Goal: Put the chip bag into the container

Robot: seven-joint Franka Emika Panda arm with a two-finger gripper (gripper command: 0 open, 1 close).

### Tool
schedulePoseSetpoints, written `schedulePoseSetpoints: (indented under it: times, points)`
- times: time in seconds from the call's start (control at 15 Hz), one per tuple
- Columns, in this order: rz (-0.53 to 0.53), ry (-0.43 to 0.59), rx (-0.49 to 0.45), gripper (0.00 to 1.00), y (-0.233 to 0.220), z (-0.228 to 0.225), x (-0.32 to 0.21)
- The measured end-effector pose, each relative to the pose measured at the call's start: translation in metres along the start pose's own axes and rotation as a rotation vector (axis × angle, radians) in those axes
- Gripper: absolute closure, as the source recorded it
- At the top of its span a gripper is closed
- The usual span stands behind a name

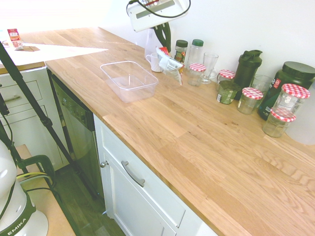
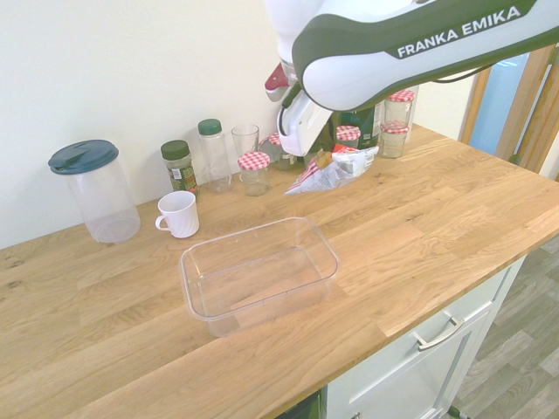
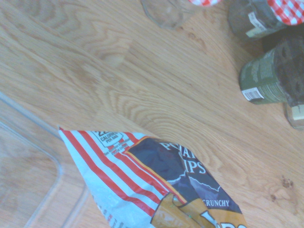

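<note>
Right now I have the chip bag [image 2: 334, 172] hanging in the air from the gripper [image 2: 301, 144], whose jaws are pressed together on one end of it. From the second exterior view, the bag trails out sideways from the pinch toward the right, its long axis close to level, sagging a little at the free end. It is clear of the counter [image 2: 454, 218], above the bare wood between the container [image 2: 259, 272] and the row of jars by the wall.

What matters for the coming move is where the tub lies from the bag. In the second exterior view the container sits nearer the counter's front edge and to the left of the bag; it is empty, open side up, and close in front of the white mug [image 2: 180, 214]. In the first exterior view the same gap shows from the other side: the bag [image 1: 169, 64] hangs to the right of and beyond the container [image 1: 129, 80]. The wrist view agrees, with a rounded corner of the tub [image 3: 28, 175] just beside the bag's striped end [image 3: 156, 190], not yet under it.

I judge the bag still has to travel toward the front edge, until its free end hangs over the tub, since that end hangs farthest from it.
</note>
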State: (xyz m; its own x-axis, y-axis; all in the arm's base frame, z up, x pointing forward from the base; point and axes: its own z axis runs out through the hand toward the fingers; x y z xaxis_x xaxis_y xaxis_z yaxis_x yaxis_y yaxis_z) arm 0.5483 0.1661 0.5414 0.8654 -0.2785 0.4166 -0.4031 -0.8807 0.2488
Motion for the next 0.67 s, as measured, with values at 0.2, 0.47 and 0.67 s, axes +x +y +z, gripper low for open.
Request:
schedulePoseSetpoints:
  times: [0.2, 0.47, 0.67]
  points:
    - [-0.03, 0.021, 0.007, 1.0, -0.031, -0.028, -0.026]
    - [-0.087, 0.043, 0.024, 1.0, -0.067, -0.066, -0.072]
    - [-0.118, 0.052, 0.031, 1.0, -0.084, -0.081, -0.102]
